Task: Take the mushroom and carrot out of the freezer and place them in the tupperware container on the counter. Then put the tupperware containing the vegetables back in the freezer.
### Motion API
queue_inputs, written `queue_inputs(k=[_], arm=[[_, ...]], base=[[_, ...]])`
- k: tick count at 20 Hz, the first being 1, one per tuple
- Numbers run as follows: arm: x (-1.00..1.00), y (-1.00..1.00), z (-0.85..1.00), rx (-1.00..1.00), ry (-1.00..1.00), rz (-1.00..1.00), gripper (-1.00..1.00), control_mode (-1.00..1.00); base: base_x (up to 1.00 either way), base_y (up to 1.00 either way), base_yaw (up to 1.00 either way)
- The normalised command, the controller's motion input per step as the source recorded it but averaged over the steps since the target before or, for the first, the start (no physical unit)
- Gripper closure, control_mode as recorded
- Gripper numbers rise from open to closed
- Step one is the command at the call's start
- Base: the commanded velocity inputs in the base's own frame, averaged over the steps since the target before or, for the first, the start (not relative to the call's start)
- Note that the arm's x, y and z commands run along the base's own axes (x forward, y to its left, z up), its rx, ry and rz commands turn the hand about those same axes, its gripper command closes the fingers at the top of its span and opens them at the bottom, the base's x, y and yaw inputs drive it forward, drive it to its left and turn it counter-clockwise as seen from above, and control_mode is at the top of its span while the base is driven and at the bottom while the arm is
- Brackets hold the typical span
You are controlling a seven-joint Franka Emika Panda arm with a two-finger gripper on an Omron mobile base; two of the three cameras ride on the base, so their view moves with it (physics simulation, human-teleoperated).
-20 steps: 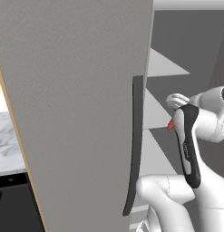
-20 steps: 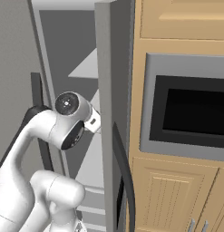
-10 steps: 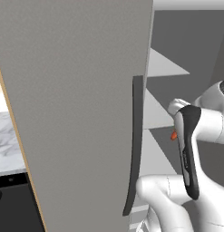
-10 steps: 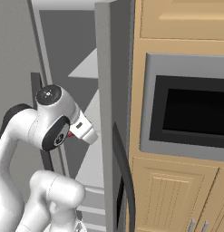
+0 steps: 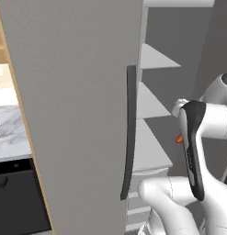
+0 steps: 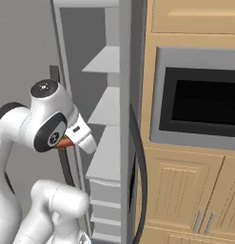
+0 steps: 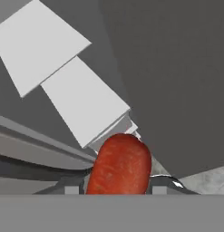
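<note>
Early days I'd say: the hand (image 7: 119, 190) is clamped on the carrot (image 7: 119, 166), held up in front of the open freezer (image 5: 78, 92) and its pale shelves (image 6: 109, 59). Mushroom, tub and putting it all back are left, as far as I can tell. Carrot's a stubby orange-red piece with a rounded end. Table (image 5: 9, 133) is off left.

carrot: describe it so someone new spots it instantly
Find the open grey freezer with pale shelves. In front of it, the white arm's gripper is closed on the carrot: a stubby orange-red piece with a rounded tip, the sole bright colour among grey and white.
</note>
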Motion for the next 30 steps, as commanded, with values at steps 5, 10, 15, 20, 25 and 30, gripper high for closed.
queue_inputs(k=[5, 10, 15, 20, 25, 30], arm=[[0.00, 0.00, 0.00, 0.00, 0.00, 0.00, 1.00, 1.00], [0.00, 0.00, 0.00, 0.00, 0.00, 0.00, 1.00, 1.00], [0.00, 0.00, 0.00, 0.00, 0.00, 0.00, 1.00, 1.00], [0.00, 0.00, 0.00, 0.00, 0.00, 0.00, 1.00, 1.00], [0.00, 0.00, 0.00, 0.00, 0.00, 0.00, 1.00, 1.00], [0.00, 0.00, 0.00, 0.00, 0.00, 0.00, 1.00, 1.00]], base=[[-0.90, 0.94, 0.00], [-0.56, 1.00, 0.00], [-0.05, 1.00, -0.01], [0.13, 1.00, -0.04], [0.29, 1.00, -0.05], [0.34, 0.90, -0.04]])
